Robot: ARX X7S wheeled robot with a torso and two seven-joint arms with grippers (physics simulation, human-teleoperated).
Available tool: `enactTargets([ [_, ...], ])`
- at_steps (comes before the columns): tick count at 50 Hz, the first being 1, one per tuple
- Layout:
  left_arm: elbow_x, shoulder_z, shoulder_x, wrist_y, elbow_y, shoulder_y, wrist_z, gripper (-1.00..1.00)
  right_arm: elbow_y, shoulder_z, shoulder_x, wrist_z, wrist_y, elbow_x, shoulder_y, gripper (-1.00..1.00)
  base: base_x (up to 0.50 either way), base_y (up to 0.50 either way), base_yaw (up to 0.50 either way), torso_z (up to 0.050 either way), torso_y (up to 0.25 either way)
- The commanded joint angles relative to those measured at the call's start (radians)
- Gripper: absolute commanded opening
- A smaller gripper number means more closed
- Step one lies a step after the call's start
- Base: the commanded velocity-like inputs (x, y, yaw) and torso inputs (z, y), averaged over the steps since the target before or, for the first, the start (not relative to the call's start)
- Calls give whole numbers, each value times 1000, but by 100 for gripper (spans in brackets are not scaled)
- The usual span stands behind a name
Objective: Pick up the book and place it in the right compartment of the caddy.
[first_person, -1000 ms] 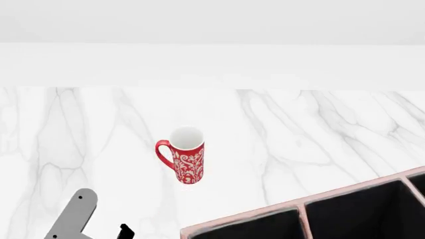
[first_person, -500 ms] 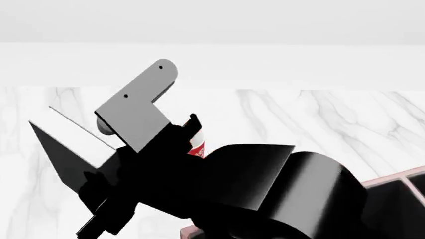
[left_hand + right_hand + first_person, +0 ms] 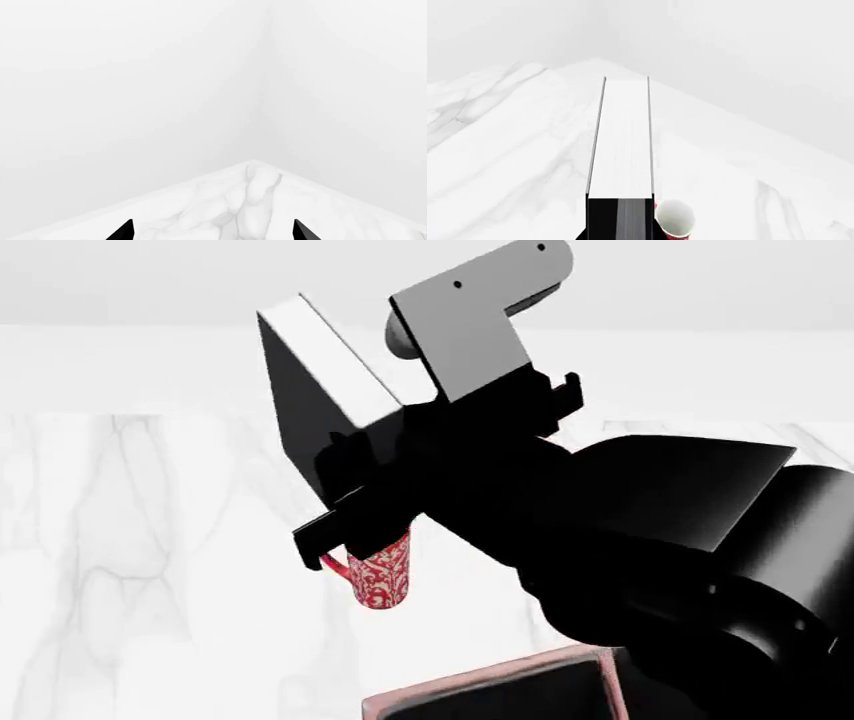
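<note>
Black book (image 3: 320, 430) clamped in my right pincer (image 3: 400, 475), risen above the mug (image 3: 380, 575) since earlier. Left pincer (image 3: 213, 231) spread. Marble counter (image 3: 134, 540), white walls.

Setting: simulated kitchen-like counter. White marble-veined countertop (image 3: 160, 570), blank white walls (image 3: 133, 75), one red patterned mug (image 3: 384, 575), a leather-look caddy (image 3: 494, 695).
</note>
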Motion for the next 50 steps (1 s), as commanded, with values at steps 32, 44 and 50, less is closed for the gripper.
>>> enactTargets([
  [32, 29, 35, 21, 22, -14, -4, -5, 100, -195, 545, 368, 600, 69, 163, -307, -100, 0, 0, 0, 0, 2],
  [44, 21, 31, 17, 16, -14, -5, -7, 100, -269, 721, 439, 684, 51, 263, -487, -100, 0, 0, 0, 1, 2],
  [50, 16, 30, 14, 10, -9, -8, -10, 100, -303, 774, 457, 706, 43, 277, -553, -100, 0, 0, 0, 0, 2],
])
